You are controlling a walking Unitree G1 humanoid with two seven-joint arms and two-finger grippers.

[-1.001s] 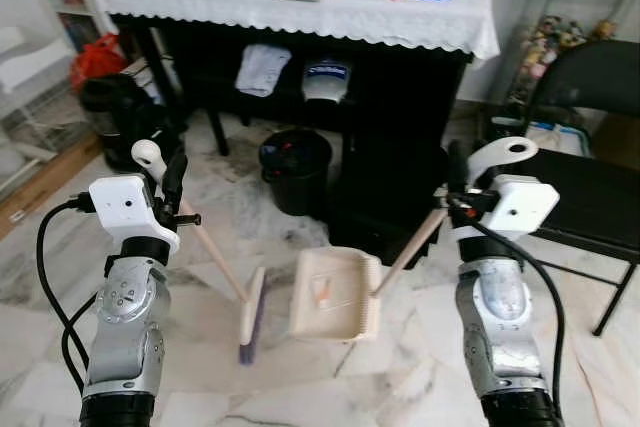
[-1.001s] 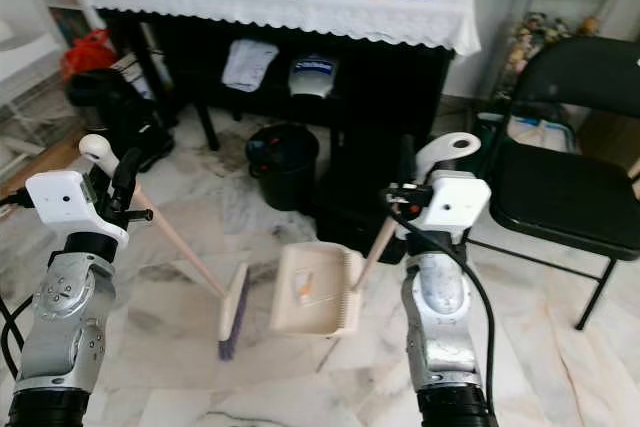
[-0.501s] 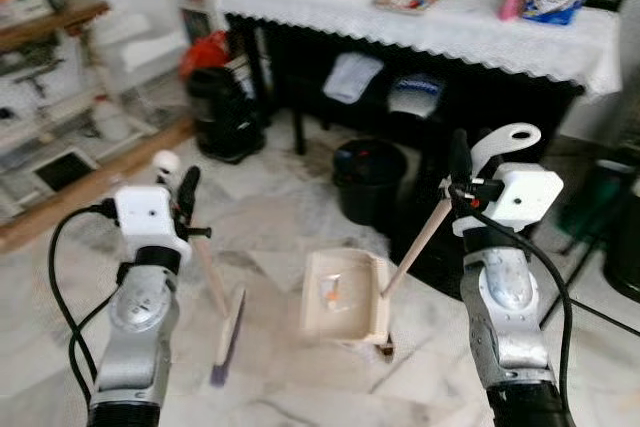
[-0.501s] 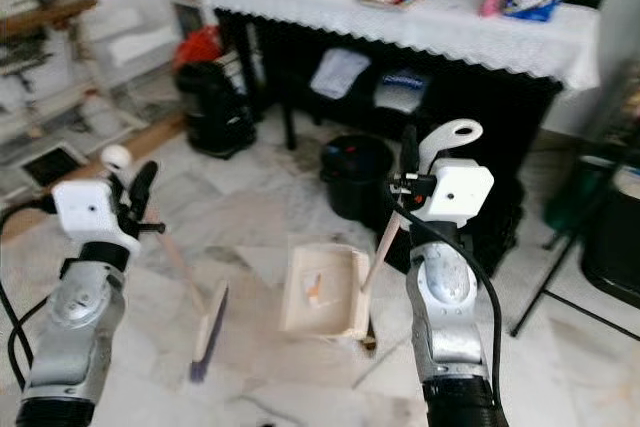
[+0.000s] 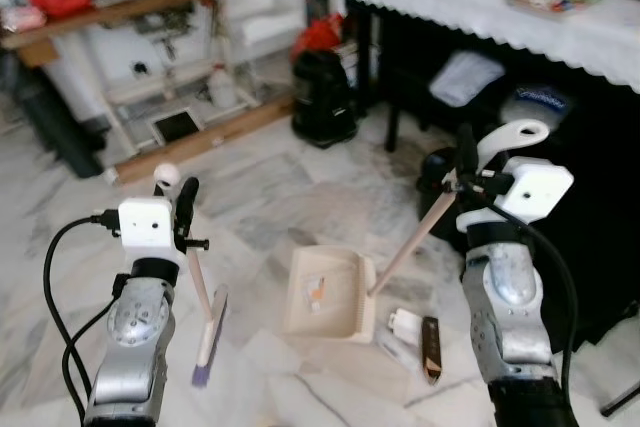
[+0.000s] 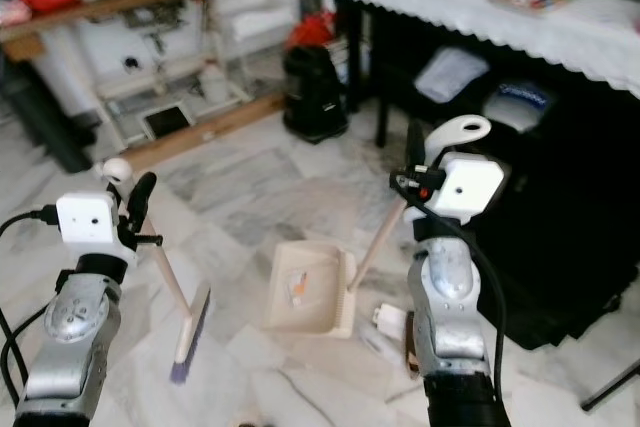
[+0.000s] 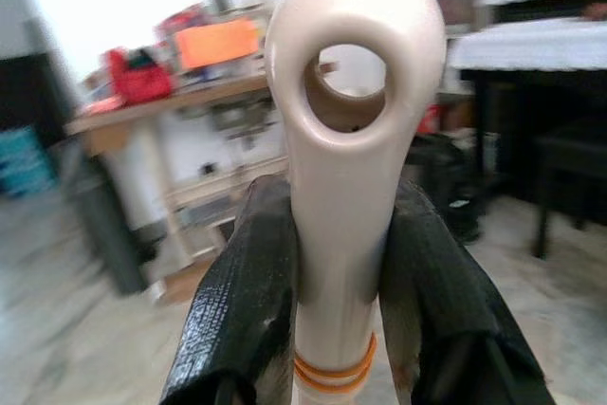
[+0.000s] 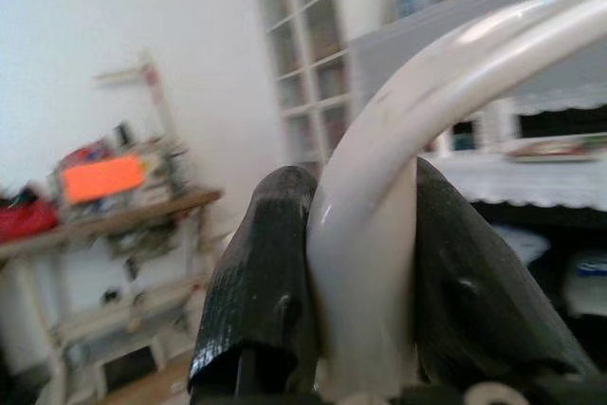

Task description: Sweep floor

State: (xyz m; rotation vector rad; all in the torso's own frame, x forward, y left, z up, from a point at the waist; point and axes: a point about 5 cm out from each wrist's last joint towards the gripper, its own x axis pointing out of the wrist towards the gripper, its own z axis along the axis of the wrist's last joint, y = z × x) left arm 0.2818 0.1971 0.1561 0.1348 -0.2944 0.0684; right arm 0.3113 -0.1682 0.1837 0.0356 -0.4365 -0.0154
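Observation:
My left gripper [image 5: 181, 210] is shut on the cream handle of a broom [image 5: 199, 282]. The broom's head [image 5: 209, 339], with purple bristles, hangs just above the marble floor. In the left wrist view the black fingers [image 7: 251, 296] clamp the handle just under its hanging loop. My right gripper [image 5: 468, 173] is shut on the long handle [image 5: 411, 243] of a cream dustpan [image 5: 326, 295]. The dustpan is held above the floor between my arms and holds a few small orange and white scraps [image 5: 318, 290]. The right wrist view has the fingers [image 8: 261, 282] pressed around the curved handle top.
A white item [image 5: 405, 324] and a brown item [image 5: 431, 347] lie on the floor just right of the dustpan. A black table with a white lace cloth [image 5: 520, 22] stands ahead on the right. A black vacuum-like object [image 5: 323, 97] and a wooden shelf [image 5: 130, 7] stand to the left.
The camera has swung left, so the table shifted right and the black chair mostly left the picture. The wooden shelf and two floor items came into view. Both grippers keep their hold.

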